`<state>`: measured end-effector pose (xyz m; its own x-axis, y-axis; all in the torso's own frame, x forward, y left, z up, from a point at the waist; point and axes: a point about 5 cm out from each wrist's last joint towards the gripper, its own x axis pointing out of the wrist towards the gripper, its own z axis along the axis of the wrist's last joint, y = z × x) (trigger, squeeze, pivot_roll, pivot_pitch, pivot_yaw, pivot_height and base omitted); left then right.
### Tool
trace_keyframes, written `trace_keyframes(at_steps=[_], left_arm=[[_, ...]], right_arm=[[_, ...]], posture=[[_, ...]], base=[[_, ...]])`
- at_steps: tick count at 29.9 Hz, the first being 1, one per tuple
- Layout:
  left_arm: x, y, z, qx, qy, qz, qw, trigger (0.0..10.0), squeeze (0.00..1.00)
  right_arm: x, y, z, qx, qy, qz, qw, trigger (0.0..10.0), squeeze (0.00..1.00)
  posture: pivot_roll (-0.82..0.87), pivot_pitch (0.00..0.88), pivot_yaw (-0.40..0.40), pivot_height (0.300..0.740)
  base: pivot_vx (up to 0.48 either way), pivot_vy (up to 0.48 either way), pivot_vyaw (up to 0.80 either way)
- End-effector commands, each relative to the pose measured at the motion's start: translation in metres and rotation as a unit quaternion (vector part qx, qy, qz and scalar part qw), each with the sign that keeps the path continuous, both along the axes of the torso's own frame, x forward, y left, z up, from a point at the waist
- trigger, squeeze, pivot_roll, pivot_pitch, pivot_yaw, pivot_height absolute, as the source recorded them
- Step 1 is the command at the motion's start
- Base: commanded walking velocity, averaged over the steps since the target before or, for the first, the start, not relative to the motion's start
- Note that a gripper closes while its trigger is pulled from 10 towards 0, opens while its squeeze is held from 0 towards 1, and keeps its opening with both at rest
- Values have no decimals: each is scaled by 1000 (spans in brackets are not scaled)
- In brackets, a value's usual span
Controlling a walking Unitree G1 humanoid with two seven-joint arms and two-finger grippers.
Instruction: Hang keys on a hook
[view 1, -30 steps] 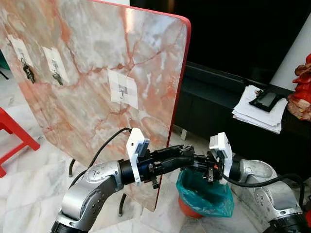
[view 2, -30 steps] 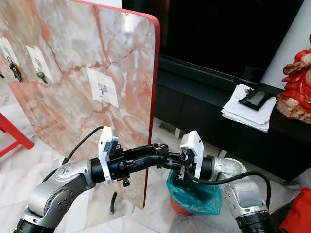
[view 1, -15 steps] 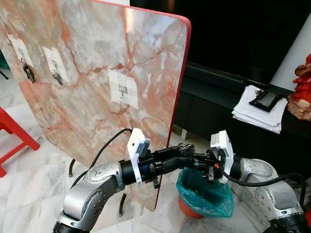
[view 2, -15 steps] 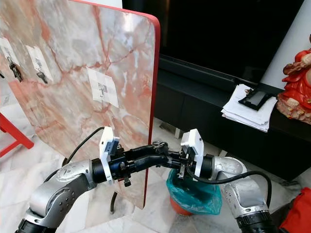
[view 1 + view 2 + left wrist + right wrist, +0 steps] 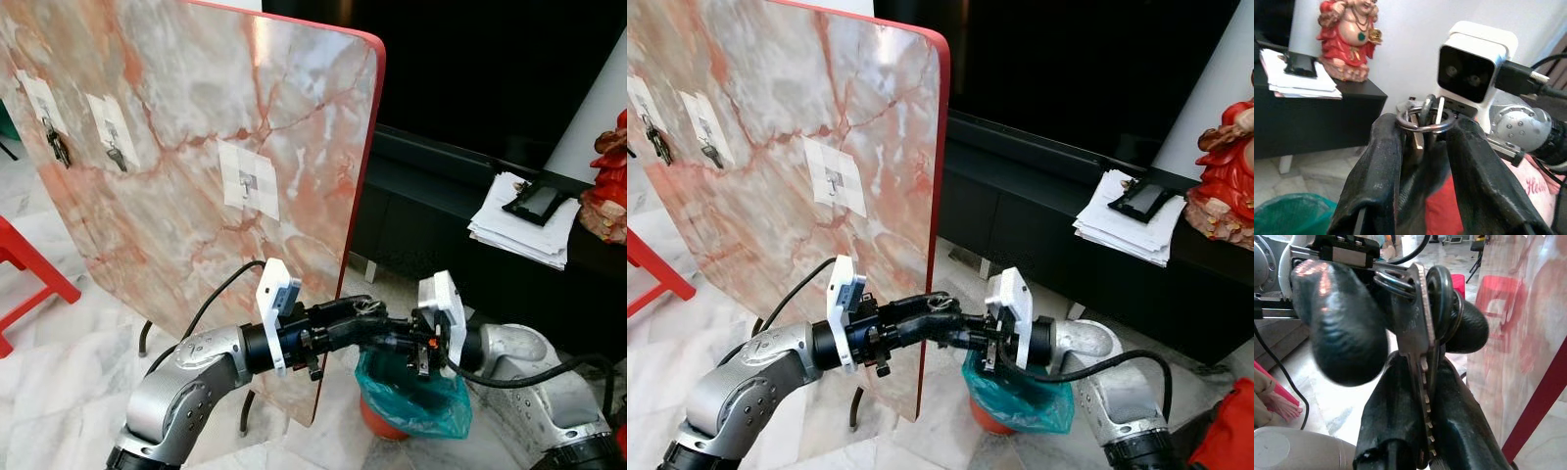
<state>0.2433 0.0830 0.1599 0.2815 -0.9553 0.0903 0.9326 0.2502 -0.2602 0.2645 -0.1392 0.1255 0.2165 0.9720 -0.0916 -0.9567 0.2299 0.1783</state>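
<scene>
Keys (image 5: 1422,357): a small bunch on a metal ring (image 5: 1426,120), held in the air between my two grippers, low in front of the red edge of the marble board (image 5: 196,166) and above the green bin bag (image 5: 411,392).
Left gripper (image 5: 364,315): my fingers (image 5: 1378,171) reach to the right, spread on either side of the ring; the ring sits between both fingertips.
Right gripper (image 5: 955,335): my fingers (image 5: 1400,431) reach to the left, meeting the left gripper tip to tip, and are clamped on the key blades, which hang down between them.
Board: tilted slab with a red rim, standing to my left front; three white pads on its face.
Nearest hook (image 5: 245,183): on the pad closest to the red edge; bare.
Far hooks: the two pads further left each carry keys (image 5: 57,145).
Cabinet (image 5: 421,235): dark, low, behind the board; a stack of papers (image 5: 519,220) lies on top.
Figurine (image 5: 1225,186): red, at the right end of the cabinet.
</scene>
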Motion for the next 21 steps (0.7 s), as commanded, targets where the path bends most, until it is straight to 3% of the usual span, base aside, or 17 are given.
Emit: trace_keyframes(at_steps=[1, 2, 8, 10, 11, 12, 21], left_arm=[[-4, -2, 4, -5, -4, -17, 1000, 7608, 0], [-6, -3, 3, -2, -1, -23, 1000, 5882, 0], [-7, -4, -1, 8, 8, -27, 1000, 5882, 0], [-7, -5, -3, 11, 13, -26, 1000, 4549, 0], [-7, -5, -3, 10, 15, -25, 1000, 3569, 0], [-7, -5, -5, 13, 18, -23, 999, 0, 0], [-8, -6, -6, 11, 29, -30, 999, 0, 0]], right_arm=[[-2, 1, 3, -12, -13, 10, 1000, 0, 0], [-2, 1, 1, -14, -13, 9, 1000, 0, 0], [0, 0, 4, -10, -18, 4, 1000, 0, 0], [1, 0, 5, -9, -19, 3, 1000, 0, 0], [1, -1, 5, -9, -20, 3, 1000, 0, 0], [1, -1, 5, -8, -21, 2, 1000, 0, 0], [1, 0, 6, -7, -23, 3, 1000, 0, 0]], posture=[[-26, 0, -93, 740], [-25, 0, -93, 740], [-29, 0, -90, 740], [-29, 0, -90, 740], [-28, 0, -90, 740], [-28, 0, -90, 740], [-29, 0, -91, 740]], base=[[0, 0, 0], [0, 0, 0], [0, 0, 0], [0, 0, 0], [0, 0, 0], [0, 0, 0], [0, 0, 0]])
